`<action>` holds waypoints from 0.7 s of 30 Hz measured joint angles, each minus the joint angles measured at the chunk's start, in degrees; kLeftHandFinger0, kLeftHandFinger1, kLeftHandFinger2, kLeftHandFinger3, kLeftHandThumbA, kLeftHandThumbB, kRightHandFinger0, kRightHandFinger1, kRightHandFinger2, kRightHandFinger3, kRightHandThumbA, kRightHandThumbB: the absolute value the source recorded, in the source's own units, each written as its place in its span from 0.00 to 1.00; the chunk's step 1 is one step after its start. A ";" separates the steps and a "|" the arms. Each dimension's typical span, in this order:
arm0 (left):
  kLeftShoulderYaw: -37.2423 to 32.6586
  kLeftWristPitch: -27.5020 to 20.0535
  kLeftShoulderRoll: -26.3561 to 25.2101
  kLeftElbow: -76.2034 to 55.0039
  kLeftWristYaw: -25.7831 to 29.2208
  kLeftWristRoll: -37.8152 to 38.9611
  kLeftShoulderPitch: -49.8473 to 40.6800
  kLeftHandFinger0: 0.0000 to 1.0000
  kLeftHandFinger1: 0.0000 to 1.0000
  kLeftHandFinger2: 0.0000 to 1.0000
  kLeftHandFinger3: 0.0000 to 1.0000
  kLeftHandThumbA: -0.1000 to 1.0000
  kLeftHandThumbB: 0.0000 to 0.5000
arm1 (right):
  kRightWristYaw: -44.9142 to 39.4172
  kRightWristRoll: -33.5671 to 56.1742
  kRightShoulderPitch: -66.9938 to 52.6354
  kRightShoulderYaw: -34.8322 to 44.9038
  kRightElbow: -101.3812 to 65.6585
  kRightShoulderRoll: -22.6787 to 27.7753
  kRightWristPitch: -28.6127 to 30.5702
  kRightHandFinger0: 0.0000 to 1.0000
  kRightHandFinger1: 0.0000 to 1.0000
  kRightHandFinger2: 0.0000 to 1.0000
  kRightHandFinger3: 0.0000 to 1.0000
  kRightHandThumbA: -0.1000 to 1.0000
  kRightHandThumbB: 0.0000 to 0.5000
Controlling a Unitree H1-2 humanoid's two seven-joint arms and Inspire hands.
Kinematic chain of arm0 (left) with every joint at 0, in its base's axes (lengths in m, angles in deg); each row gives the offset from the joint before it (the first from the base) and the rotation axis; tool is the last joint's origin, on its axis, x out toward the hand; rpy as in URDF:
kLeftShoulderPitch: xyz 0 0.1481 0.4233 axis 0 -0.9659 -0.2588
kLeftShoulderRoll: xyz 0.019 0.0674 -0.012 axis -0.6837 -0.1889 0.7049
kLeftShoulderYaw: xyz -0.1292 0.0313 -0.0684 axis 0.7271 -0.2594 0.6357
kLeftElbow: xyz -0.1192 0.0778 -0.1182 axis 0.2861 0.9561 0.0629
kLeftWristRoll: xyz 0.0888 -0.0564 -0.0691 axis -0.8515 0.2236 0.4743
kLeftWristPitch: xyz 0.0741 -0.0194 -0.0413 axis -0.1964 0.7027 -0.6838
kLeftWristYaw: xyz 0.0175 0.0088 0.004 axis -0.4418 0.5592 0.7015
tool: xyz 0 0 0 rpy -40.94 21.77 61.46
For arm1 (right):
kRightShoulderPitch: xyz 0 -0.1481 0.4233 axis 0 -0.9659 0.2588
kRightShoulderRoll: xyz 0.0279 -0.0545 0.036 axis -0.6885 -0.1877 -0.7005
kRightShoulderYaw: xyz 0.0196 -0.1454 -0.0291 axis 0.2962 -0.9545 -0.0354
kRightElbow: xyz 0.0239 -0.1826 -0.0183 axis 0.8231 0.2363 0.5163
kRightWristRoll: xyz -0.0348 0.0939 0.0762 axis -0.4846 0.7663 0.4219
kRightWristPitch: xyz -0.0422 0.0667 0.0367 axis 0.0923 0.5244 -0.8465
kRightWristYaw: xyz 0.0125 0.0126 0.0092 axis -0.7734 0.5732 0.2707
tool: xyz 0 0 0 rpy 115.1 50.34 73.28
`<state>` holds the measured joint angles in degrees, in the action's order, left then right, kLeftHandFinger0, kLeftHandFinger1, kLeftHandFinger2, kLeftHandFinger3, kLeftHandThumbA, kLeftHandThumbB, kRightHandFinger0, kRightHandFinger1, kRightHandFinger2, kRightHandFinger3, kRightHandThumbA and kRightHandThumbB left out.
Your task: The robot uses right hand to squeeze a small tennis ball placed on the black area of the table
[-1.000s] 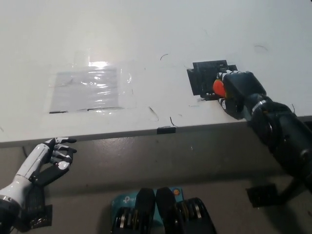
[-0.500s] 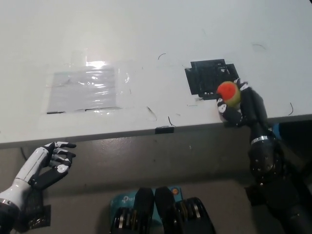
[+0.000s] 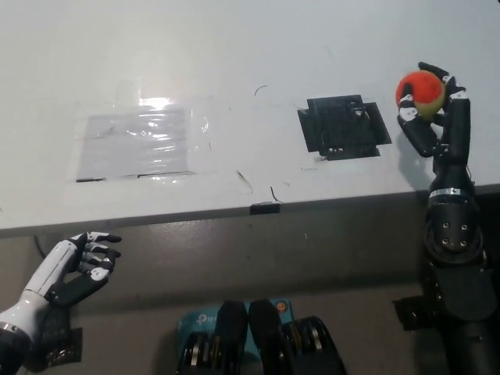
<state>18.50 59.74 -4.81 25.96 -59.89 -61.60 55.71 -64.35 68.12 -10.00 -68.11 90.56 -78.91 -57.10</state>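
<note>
A small orange and yellow-green tennis ball (image 3: 418, 89) is held up above the table, to the right of the black area (image 3: 344, 126). My black right hand (image 3: 434, 113) is shut on the ball, fingers wrapped around it, with the forearm standing upright at the table's right front edge. The black area itself is bare. My white left hand (image 3: 78, 266) rests below the table's front edge at the lower left, fingers loosely curled and holding nothing.
The white table (image 3: 250, 47) fills the upper picture. A shiny clear plastic sheet (image 3: 141, 142) is taped at its left middle. A small dark tab (image 3: 264, 208) sits on the front edge. Thin pen marks dot the surface.
My right hand has lifted the ball off the black area and carried it up and to the right, turning the forearm upright. The left hand has barely moved.
</note>
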 measured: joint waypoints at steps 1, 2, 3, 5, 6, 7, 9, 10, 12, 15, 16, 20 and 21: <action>0.00 0.01 0.02 0.03 0.00 0.01 0.00 0.43 0.52 0.61 0.68 0.52 0.15 | -0.11 1.15 -0.03 0.66 -0.77 -0.60 -0.78 0.00 0.00 0.21 0.19 0.00 0.17; 0.00 0.02 0.04 0.04 0.00 0.01 0.00 0.43 0.52 0.61 0.68 0.52 0.15 | -0.21 2.47 -0.11 1.37 -1.95 -1.34 -1.71 0.00 0.00 0.21 0.19 0.00 0.17; 0.00 0.02 0.05 0.04 0.00 0.01 0.00 0.41 0.51 0.61 0.69 0.52 0.15 | -0.31 3.71 -0.15 2.02 -3.22 -2.11 -2.68 0.00 0.00 0.20 0.19 0.00 0.19; -0.01 0.02 0.09 0.05 0.00 0.00 0.00 0.41 0.51 0.61 0.69 0.53 0.16 | -0.56 6.07 -0.21 3.06 -5.58 -3.49 -4.16 0.00 0.00 0.18 0.19 0.00 0.20; -0.01 0.02 0.10 0.05 0.00 0.01 0.00 0.42 0.51 0.61 0.69 0.54 0.16 | -0.70 7.04 -0.22 3.41 -6.51 -4.02 -4.74 0.00 0.00 0.16 0.17 0.00 0.20; -0.01 0.01 0.12 0.05 0.00 0.01 0.00 0.42 0.51 0.61 0.69 0.54 0.18 | -0.99 8.40 -0.24 3.86 -7.84 -4.72 -5.53 0.00 0.00 0.15 0.17 0.00 0.24; -0.01 0.01 0.13 0.05 0.00 0.02 -0.02 0.42 0.50 0.60 0.68 0.54 0.18 | -1.41 10.54 -0.38 4.50 -10.25 -5.78 -6.96 0.00 0.00 0.15 0.18 0.00 0.24; -0.01 -0.02 0.13 0.04 0.00 0.01 -0.02 0.42 0.51 0.60 0.68 0.53 0.16 | -1.72 11.84 -0.54 4.76 -11.80 -6.26 -7.83 0.00 0.00 0.16 0.19 0.00 0.24; -0.02 -0.11 0.13 0.04 0.00 -0.01 -0.03 0.41 0.50 0.60 0.68 0.52 0.13 | -2.40 14.26 -0.99 5.22 -14.95 -6.91 -9.51 0.00 0.00 0.14 0.17 0.00 0.24; -0.05 -0.36 0.13 0.03 0.00 -0.08 -0.03 0.42 0.51 0.61 0.69 0.52 0.14 | -3.20 17.73 -1.70 6.00 -18.57 -7.51 -11.71 0.00 0.00 0.13 0.16 0.00 0.28; -0.05 -0.44 0.13 0.03 0.01 -0.10 -0.03 0.43 0.52 0.61 0.69 0.54 0.14 | -3.32 18.39 -1.87 6.16 -19.51 -7.64 -12.20 0.00 0.00 0.12 0.17 0.00 0.30; -0.07 -0.50 0.13 0.03 0.00 -0.14 -0.02 0.43 0.51 0.60 0.68 0.56 0.15 | -3.37 20.53 -2.27 6.38 -21.02 -7.75 -14.02 0.00 0.00 0.11 0.17 0.00 0.28; -0.07 -0.52 0.13 0.03 0.00 -0.13 -0.04 0.42 0.50 0.59 0.68 0.57 0.16 | -3.37 20.99 -2.47 6.39 -21.13 -7.75 -14.45 0.00 0.00 0.12 0.17 0.00 0.25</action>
<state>18.43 59.23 -4.68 25.99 -59.90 -61.72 55.68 -67.72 89.11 -12.47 -61.72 69.43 -86.67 -71.55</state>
